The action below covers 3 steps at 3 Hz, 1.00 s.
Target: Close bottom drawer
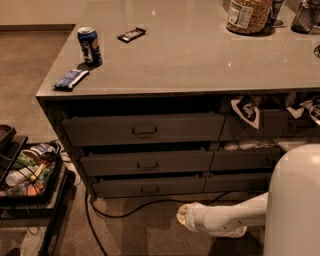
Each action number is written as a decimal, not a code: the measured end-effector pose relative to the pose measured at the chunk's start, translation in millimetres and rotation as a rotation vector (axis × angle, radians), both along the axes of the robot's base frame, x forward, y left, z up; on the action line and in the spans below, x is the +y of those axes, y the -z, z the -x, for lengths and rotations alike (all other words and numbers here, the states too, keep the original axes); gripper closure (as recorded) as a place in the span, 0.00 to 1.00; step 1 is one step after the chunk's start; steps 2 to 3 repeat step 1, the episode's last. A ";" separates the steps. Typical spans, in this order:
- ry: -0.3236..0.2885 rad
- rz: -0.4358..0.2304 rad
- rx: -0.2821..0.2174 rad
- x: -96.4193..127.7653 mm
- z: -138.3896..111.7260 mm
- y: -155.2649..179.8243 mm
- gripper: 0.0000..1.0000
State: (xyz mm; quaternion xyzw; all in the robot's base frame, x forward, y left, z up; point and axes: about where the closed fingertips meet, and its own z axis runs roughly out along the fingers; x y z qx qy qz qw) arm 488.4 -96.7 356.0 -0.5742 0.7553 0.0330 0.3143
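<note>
The bottom drawer (pixel 150 186) is the slimmest dark grey-brown front at the foot of the left stack, with a small metal handle (pixel 150 189) in its middle. A dark gap shows above its front panel, so it stands slightly out. My white arm (pixel 220 220) lies low over the floor in front of the cabinet and ends in a round pale cap (pixel 183 216), just right of and below the drawer and apart from it. My gripper itself does not show in the camera view.
Two taller drawer fronts (pixel 145 129) (pixel 147 162) sit above it. The counter (pixel 200 55) holds a blue can (pixel 90 46), a blue wrapper (pixel 71 79), a dark bar (pixel 131 34) and a jar (pixel 248 15). A cart of items (pixel 27 172) stands at the left. A black cable (pixel 125 210) crosses the floor.
</note>
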 end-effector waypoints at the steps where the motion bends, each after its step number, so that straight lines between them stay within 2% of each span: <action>1: 0.000 0.000 0.000 0.0 0.0 0.0 0.12; 3: 0.000 0.000 0.000 0.0 0.0 0.0 0.12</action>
